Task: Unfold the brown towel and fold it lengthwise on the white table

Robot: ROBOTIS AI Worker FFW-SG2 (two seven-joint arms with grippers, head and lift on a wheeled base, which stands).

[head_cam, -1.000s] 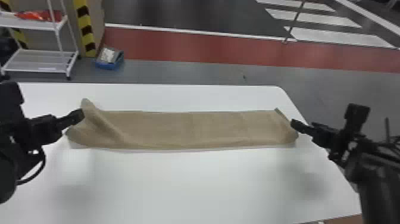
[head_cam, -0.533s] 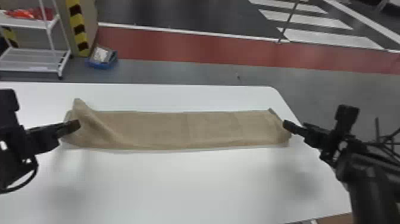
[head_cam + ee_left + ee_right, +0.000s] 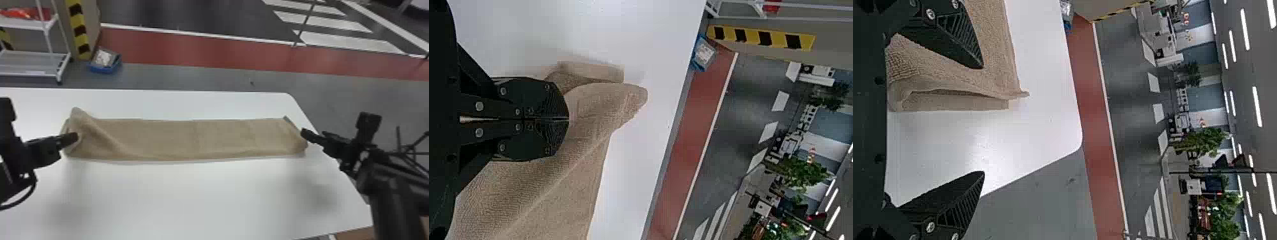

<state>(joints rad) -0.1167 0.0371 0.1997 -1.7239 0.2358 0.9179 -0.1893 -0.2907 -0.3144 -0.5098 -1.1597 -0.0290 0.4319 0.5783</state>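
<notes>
The brown towel (image 3: 178,138) lies as a long strip across the white table (image 3: 191,198), its left end lifted into a peak. At that end, my left gripper (image 3: 76,137) is shut on the cloth. In the left wrist view, my left gripper (image 3: 568,120) has its fingers together against the towel (image 3: 549,180), which rises in a fold past their tips. My right gripper (image 3: 303,132) is at the strip's right end. Seen from the right wrist, my right gripper (image 3: 983,120) stands wide open, one finger over the towel (image 3: 995,45) and the other beyond its layered edge.
Behind the table, a white rack (image 3: 32,63) and a blue bin (image 3: 105,65) stand on the floor at the left, by a yellow-and-black striped post (image 3: 79,30). The table's right edge (image 3: 348,178) runs beneath my right arm.
The head view has swung slightly to the right, so the scene sits farther left. My left gripper is a little nearer the towel's front side; the towel and right gripper look much the same.
</notes>
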